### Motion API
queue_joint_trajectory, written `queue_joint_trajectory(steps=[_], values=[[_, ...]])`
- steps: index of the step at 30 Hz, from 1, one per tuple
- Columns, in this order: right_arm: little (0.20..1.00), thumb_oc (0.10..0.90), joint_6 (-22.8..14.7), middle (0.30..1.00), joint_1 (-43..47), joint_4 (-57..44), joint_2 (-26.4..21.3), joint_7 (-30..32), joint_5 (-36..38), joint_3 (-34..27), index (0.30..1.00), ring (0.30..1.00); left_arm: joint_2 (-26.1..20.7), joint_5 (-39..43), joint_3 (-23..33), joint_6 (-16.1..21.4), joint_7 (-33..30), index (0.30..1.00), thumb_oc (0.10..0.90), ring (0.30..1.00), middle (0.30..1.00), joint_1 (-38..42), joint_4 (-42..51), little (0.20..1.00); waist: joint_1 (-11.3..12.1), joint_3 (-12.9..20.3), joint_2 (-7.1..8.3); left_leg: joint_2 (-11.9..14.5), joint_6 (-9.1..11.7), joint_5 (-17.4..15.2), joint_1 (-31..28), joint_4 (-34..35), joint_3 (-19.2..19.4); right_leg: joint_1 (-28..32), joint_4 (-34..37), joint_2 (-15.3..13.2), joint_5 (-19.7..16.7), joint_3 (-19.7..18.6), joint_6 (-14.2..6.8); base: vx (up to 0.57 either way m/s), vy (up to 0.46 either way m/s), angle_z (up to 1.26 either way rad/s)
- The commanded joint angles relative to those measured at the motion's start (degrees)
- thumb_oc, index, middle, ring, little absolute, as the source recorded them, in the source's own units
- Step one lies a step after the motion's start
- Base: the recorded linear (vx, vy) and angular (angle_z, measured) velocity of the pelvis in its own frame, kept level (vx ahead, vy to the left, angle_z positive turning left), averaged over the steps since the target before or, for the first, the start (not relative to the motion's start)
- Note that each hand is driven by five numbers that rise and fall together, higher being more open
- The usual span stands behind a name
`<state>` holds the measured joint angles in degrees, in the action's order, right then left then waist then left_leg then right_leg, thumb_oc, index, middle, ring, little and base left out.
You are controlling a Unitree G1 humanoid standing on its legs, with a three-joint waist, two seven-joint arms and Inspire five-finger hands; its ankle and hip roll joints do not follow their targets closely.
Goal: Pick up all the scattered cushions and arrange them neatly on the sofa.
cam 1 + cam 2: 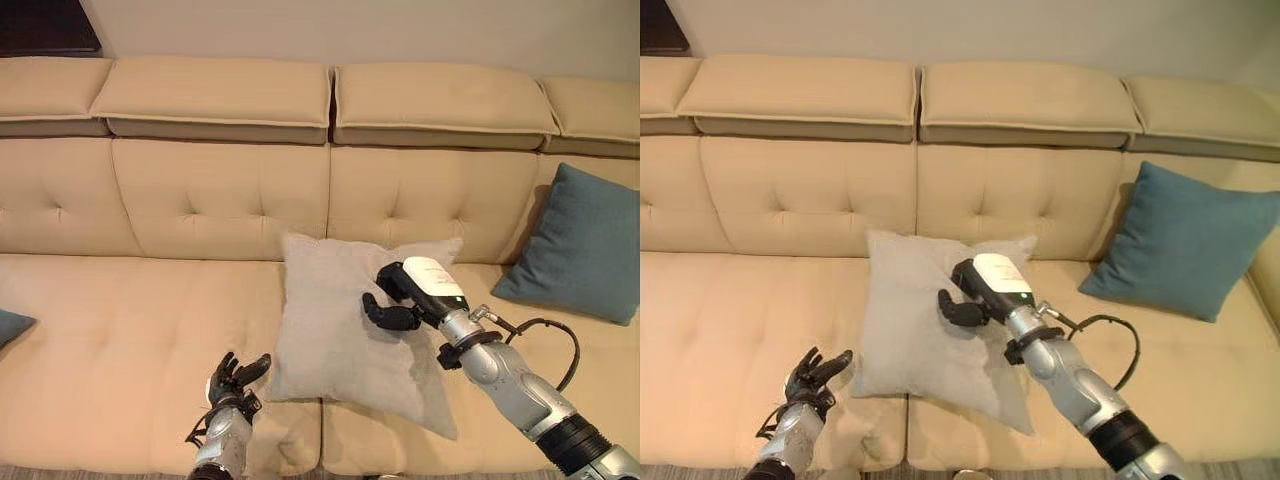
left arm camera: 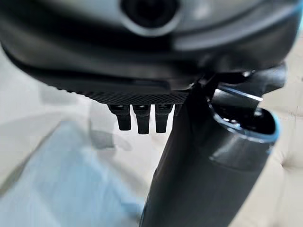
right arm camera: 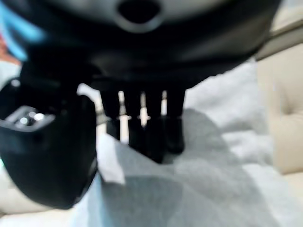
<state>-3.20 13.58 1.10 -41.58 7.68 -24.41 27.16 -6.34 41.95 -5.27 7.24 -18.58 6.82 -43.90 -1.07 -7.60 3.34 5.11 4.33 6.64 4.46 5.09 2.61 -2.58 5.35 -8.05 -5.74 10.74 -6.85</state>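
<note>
A light grey cushion (image 1: pixel 330 330) lies on the middle of the beige sofa's seat (image 1: pixel 130 340), its top edge against the backrest. My right hand (image 1: pixel 400 300) rests on the cushion's upper right part. In the right wrist view its fingers (image 3: pixel 151 127) reach down onto the grey cloth with the thumb apart, gripping a fold of it. My left hand (image 1: pixel 235 380) hovers open with spread fingers by the cushion's lower left corner, near the seat's front edge. A teal cushion (image 1: pixel 580 245) leans upright against the backrest at the right.
The corner of another teal cushion (image 1: pixel 12 325) pokes in at the far left of the seat. The tufted backrest (image 1: pixel 220 200) runs behind everything. Bare seat stretches between the left cushion and the grey one.
</note>
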Motion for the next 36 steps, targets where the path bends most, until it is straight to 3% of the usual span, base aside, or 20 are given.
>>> queue_joint_trajectory(steps=[1, 5, 10, 11, 12, 13, 16, 19, 20, 23, 28, 31, 36], values=[[0.300, 0.400, -5.54, 0.300, 8.77, -9.08, -1.51, 4.15, 3.08, -1.72, 0.300, 0.300, -2.29, 1.24, -3.32, 5.64, 1.86, 0.900, 0.800, 0.900, 0.900, 7.78, 2.52, 0.900, -0.93, 5.83, 2.91, -0.02, 0.81, -6.74, -1.52, -0.09, -0.80, 1.90, -0.41, 0.41, 5.54, 0.55, -1.25, 0.00, 0.008, -0.12], [0.300, 0.400, -5.63, 0.300, 9.25, -8.46, -1.74, 3.30, 3.10, 0.39, 0.300, 0.300, -2.35, 3.45, -5.20, 5.12, 3.68, 0.900, 0.800, 0.900, 0.900, 8.41, 5.85, 0.900, -1.35, 5.71, 2.76, 0.05, 0.74, -6.84, -1.62, -0.09, -0.42, 1.78, -0.35, 0.41, 5.51, 0.17, -1.26, 0.00, 0.000, 0.00], [0.300, 0.400, -6.79, 0.300, 10.13, -9.20, -2.17, 1.12, 4.99, 2.75, 0.300, 0.300, -1.25, 13.21, -8.31, 3.85, 15.05, 0.900, 0.800, 0.900, 0.900, 6.67, 11.60, 0.900, -1.64, 5.32, 2.46, -0.06, 0.62, -6.85, -1.51, -0.09, -0.25, 1.67, -0.35, 0.41, 5.48, -0.31, -1.32, 0.00, 0.003, -0.01], [0.300, 0.400, -7.24, 0.300, 9.67, -8.99, -1.00, -0.60, 5.13, 3.08, 0.300, 0.300, 0.33, 18.16, -9.74, 0.30, 20.08, 0.587, 0.591, 0.587, 0.587, 6.48, 9.83, 0.587, -1.65, 5.18, 2.39, -0.02, 0.56, -6.98, -1.67, -0.09, -0.13, 1.75, -0.35, 0.40, 5.55, -0.34, -1.33, 0.00, 0.000, 0.00], [0.300, 0.400, -7.29, 0.300, 9.79, -8.28, -0.48, -1.06, 4.92, 3.06, 0.300, 0.300, 0.47, 17.16, -9.81, 0.33, 20.96, 0.378, 0.452, 0.378, 0.378, 6.22, 9.15, 0.378, -1.63, 5.17, 2.30, -0.03, 0.50, -6.97, -1.61, -0.09, -0.12, 1.68, -0.35, 0.40, 5.54, -0.41, -1.34, 0.01, 0.008, -0.04], [0.300, 0.400, -7.20, 0.300, 9.83, -7.44, 0.17, -1.83, 5.02, 3.16, 0.300, 0.300, 0.32, 16.03, -10.67, -0.64, 23.00, 0.300, 0.400, 0.300, 0.300, 6.17, 8.22, 0.300, -1.75, 5.15, 2.14, -0.02, 0.42, -6.98, -1.57, -0.09, -0.08, 1.57, -0.35, 0.37, 5.49, -0.53, -1.34, 0.00, 0.016, -0.06], [0.300, 0.400, -7.72, 0.300, 9.95, -6.42, 3.06, -4.13, 6.45, 3.12, 0.300, 0.300, 0.11, 12.02, -13.41, -3.44, 29.31, 0.300, 0.400, 0.300, 0.300, 5.68, 5.14, 0.300, -2.12, 5.09, 1.67, -0.12, 0.16, -7.14, -1.70, -0.09, 0.14, 1.40, -0.35, 0.39, 5.36, -1.13, -1.21, 0.01, 0.021, -0.10], [0.300, 0.400, -7.66, 0.300, 10.43, -6.34, 3.97, -4.55, 6.42, 2.95, 0.300, 0.300, 0.63, 9.20, -13.91, -3.89, 30.54, 0.309, 0.406, 0.309, 0.309, 5.65, 2.36, 0.309, -2.25, 5.11, 1.54, -0.17, 0.09, -7.20, -1.73, -0.09, 0.20, 1.32, -0.35, 0.39, 5.32, -1.38, -1.12, 0.01, 0.012, -0.10], [0.300, 0.400, -7.53, 0.300, 10.49, -7.20, 4.47, -5.05, 6.76, 2.17, 0.300, 0.300, 0.29, 1.85, -14.21, -3.22, 29.96, 0.900, 0.800, 0.900, 0.900, 5.72, -0.87, 0.900, -2.41, 5.12, 1.41, -0.24, 0.05, -7.23, -1.74, -0.09, 0.36, 1.25, -0.35, 0.40, 5.26, -1.51, -1.07, 0.02, 0.013, -0.04], [0.300, 0.400, -7.62, 0.300, 9.27, -8.41, 4.69, -5.66, 7.10, 0.46, 0.300, 0.300, -0.77, -14.21, -13.68, -3.13, 25.54, 0.900, 0.800, 0.900, 0.900, 8.64, -12.64, 0.900, -2.99, 5.32, 1.09, -0.20, 0.03, -7.39, -2.04, -0.09, 0.83, 1.18, -0.38, 0.35, 5.18, -1.61, -1.05, 0.01, 0.005, -0.01], [0.300, 0.400, -7.49, 0.300, 7.30, -10.31, 2.95, -5.73, 6.51, -1.73, 0.300, 0.300, -0.34, -22.75, -12.31, -3.08, 21.12, 0.900, 0.800, 0.900, 0.900, 11.22, -20.21, 0.900, -3.69, 5.53, 0.66, -0.15, 0.12, -7.55, -2.32, -0.09, 1.21, 1.23, -0.44, 0.36, 5.23, -1.62, -1.09, 0.01, 0.005, -0.04], [0.300, 0.400, -7.87, 0.300, 5.76, -11.97, 0.63, -6.14, 5.07, -2.66, 0.300, 0.300, -1.44, -33.46, -13.93, -3.49, 17.34, 0.900, 0.800, 0.900, 0.900, 13.13, -23.03, 0.900, -3.89, 5.68, 0.27, -0.20, 0.17, -7.54, -2.37, -0.09, 1.02, 1.27, -0.52, 0.43, 5.14, -1.37, -1.15, 0.02, 0.015, -0.04], [0.300, 0.400, -7.91, 0.300, 3.34, -13.81, -1.32, -5.83, 4.35, -3.84, 0.300, 0.300, -1.06, -35.66, -14.21, -4.13, 13.88, 0.900, 0.800, 0.900, 0.900, 14.30, -22.15, 0.900, -3.62, 5.97, 0.37, -0.24, 0.21, -7.49, -2.51, -0.09, 0.67, 1.53, -0.51, 0.35, 5.21, -0.81, -1.25, 0.00, 0.000, 0.00]])
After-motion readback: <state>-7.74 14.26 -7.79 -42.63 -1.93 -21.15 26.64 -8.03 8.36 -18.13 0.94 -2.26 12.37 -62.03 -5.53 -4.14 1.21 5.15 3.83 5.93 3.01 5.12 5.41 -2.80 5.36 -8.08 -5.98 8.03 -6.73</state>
